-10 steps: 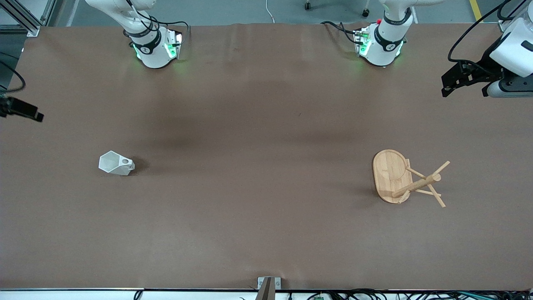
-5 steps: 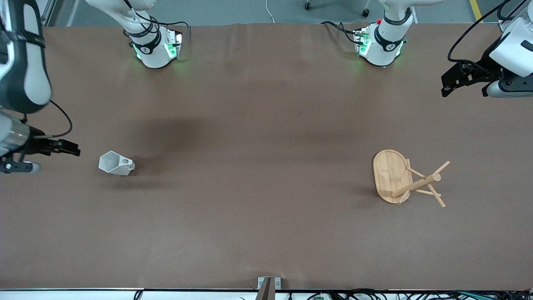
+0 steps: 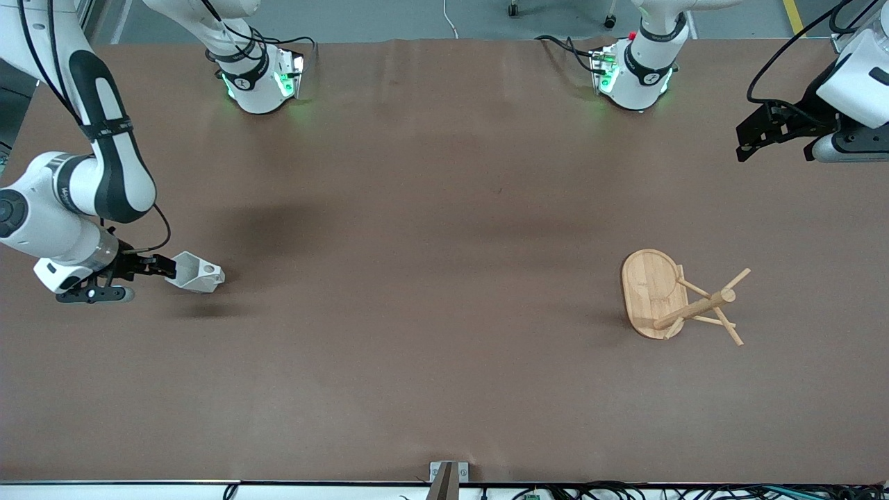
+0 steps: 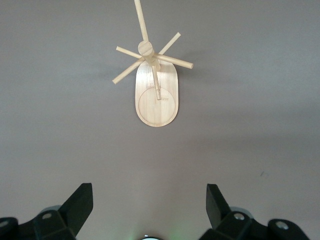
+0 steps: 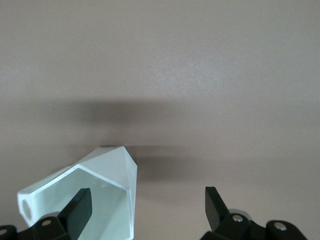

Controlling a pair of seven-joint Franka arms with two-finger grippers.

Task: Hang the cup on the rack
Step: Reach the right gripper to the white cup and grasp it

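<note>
The white faceted cup (image 3: 198,274) lies on its side toward the right arm's end of the table, its handle hole facing up. My right gripper (image 3: 165,269) is open at the cup's wide mouth. In the right wrist view one finger (image 5: 80,206) sits in front of the mouth of the cup (image 5: 100,182), while the other finger (image 5: 215,205) is outside, over bare table. The bamboo rack (image 3: 647,285) stands upright toward the left arm's end. My left gripper (image 3: 744,147) waits open, high above the table edge, and the left wrist view looks at the rack (image 4: 156,100) from afar.
Brown table cover (image 3: 430,312) spans the whole surface between cup and rack. The two arm bases (image 3: 260,83) (image 3: 635,76) stand at the table's top edge. A small metal bracket (image 3: 448,472) sits at the front edge.
My right arm has swung in from the table's end and brought its open gripper to the cup's mouth. Cup, rack and left arm have not moved.
</note>
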